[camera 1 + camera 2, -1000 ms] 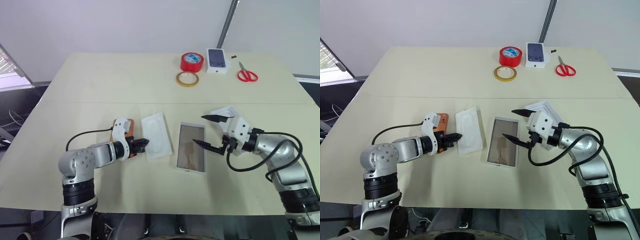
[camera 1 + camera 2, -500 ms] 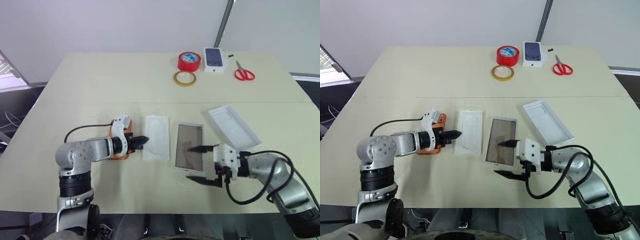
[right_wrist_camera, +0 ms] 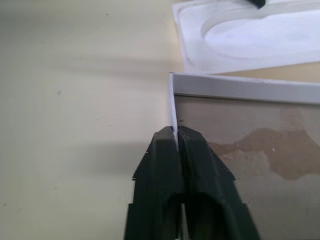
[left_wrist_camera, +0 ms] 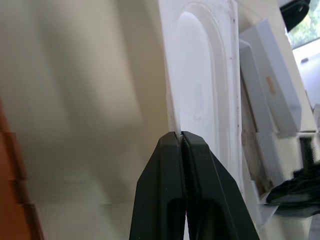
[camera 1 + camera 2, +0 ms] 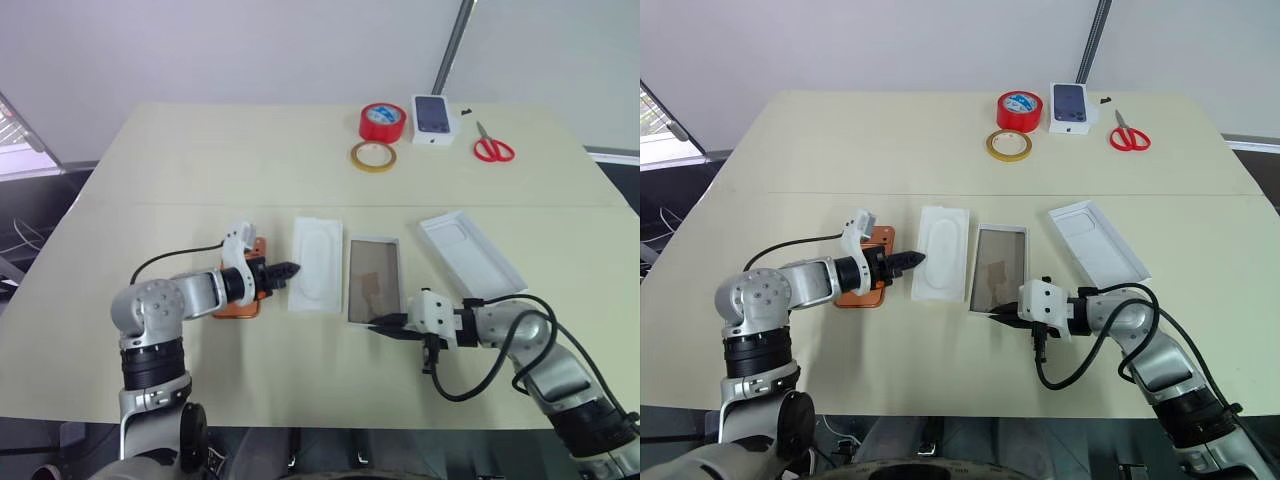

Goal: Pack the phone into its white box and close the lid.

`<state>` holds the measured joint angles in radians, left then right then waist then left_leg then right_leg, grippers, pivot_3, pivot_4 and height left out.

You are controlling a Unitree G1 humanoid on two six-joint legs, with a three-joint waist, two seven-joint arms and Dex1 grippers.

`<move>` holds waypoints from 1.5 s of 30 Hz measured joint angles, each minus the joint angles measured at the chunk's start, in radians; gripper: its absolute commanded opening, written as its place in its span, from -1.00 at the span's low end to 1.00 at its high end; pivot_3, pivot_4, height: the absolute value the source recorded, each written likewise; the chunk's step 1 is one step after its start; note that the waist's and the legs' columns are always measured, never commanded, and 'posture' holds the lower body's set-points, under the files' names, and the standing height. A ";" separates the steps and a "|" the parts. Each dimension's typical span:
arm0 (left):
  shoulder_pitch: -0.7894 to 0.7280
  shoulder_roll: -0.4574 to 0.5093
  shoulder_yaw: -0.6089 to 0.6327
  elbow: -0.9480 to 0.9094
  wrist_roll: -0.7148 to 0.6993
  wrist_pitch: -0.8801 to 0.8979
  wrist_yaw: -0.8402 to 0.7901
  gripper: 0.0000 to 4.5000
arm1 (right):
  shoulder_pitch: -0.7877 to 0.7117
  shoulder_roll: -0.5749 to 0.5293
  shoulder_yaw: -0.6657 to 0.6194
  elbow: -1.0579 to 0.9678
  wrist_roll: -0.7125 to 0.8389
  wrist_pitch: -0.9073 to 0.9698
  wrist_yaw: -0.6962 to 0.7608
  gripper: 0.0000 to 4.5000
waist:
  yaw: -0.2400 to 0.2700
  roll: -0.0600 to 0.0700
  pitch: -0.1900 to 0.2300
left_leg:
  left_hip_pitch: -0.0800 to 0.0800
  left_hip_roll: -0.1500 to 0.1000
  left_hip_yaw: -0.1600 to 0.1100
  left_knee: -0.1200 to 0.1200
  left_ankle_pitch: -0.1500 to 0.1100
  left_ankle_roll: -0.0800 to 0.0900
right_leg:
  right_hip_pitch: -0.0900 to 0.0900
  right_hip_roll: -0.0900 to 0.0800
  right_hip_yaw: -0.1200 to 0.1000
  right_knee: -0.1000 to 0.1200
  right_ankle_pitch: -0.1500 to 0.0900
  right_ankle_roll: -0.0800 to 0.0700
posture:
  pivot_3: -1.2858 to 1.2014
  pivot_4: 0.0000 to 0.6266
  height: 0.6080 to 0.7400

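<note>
The copper-orange phone (image 5: 238, 306) lies flat on the table, partly under my left wrist. Just right of it is a thin white insert (image 5: 318, 275) with an oval recess. My left gripper (image 5: 290, 269) is shut on that insert's left edge (image 4: 172, 112). The white box (image 5: 374, 240) lies right of the insert, open side up, with nothing on its brownish floor. My right gripper (image 5: 378, 324) is shut on the box's near rim (image 3: 173, 107). The lid (image 5: 470, 252) rests inside up, at an angle, right of the box.
At the table's far side are a red tape roll (image 5: 383, 122), a yellow tape ring (image 5: 373, 156), a small white box with a phone picture (image 5: 434, 119) and red scissors (image 5: 494, 148). Bare tabletop runs along the near edge.
My right gripper dropped from above the lid to the box's near end and closed on its rim. The box and the insert now lie straighter, side by side.
</note>
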<state>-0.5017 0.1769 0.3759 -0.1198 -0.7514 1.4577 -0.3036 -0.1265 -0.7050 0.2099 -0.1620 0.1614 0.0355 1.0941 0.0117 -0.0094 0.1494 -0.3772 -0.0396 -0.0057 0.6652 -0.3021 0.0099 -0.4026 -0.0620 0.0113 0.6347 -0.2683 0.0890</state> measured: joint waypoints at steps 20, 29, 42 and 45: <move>-0.072 -0.148 0.068 0.048 -0.029 0.045 0.095 -1.00 | -0.039 0.024 -0.002 0.056 -0.010 -0.052 -0.002 0.70 | -0.004 -0.004 0.002 | -0.001 0.000 0.000 0.000 0.004 -0.008 | -0.001 0.001 0.000 0.001 0.000 0.000 | 0.03 -0.52 1.00; -0.037 -0.183 -0.067 0.052 -0.001 -0.031 0.097 -1.00 | 0.154 -0.107 -0.212 0.000 0.057 -0.021 -0.014 0.70 | -0.007 -0.004 0.003 | -0.001 0.000 0.000 0.000 0.001 -0.002 | -0.002 0.001 0.000 0.001 0.000 0.000 | 0.03 -0.52 1.00; -0.043 -0.150 -0.120 0.055 0.001 -0.071 0.087 0.49 | 0.039 -0.021 -0.227 0.009 0.088 0.017 -0.105 0.74 | -0.001 -0.004 0.003 | -0.002 0.000 0.000 0.000 0.004 -0.008 | -0.002 0.001 0.000 0.001 0.000 0.000 | 0.03 -0.52 1.00; -0.044 -0.117 -0.145 0.017 0.000 -0.079 0.068 0.49 | -0.036 0.022 -0.225 0.017 0.102 0.040 -0.126 0.74 | -0.002 -0.004 0.003 | -0.002 0.000 0.000 0.000 0.005 -0.008 | -0.003 0.001 0.000 0.001 0.000 0.000 | 0.03 -0.52 1.00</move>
<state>-0.5454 0.0599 0.2312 -0.1030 -0.7515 1.3790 -0.2359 -0.1623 -0.6833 -0.0152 -0.1452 0.2633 0.0754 0.9678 0.0098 -0.0133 0.1523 -0.3796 -0.0396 -0.0060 0.6650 -0.2976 0.0020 -0.4054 -0.0614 0.0115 0.6356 -0.2681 0.0891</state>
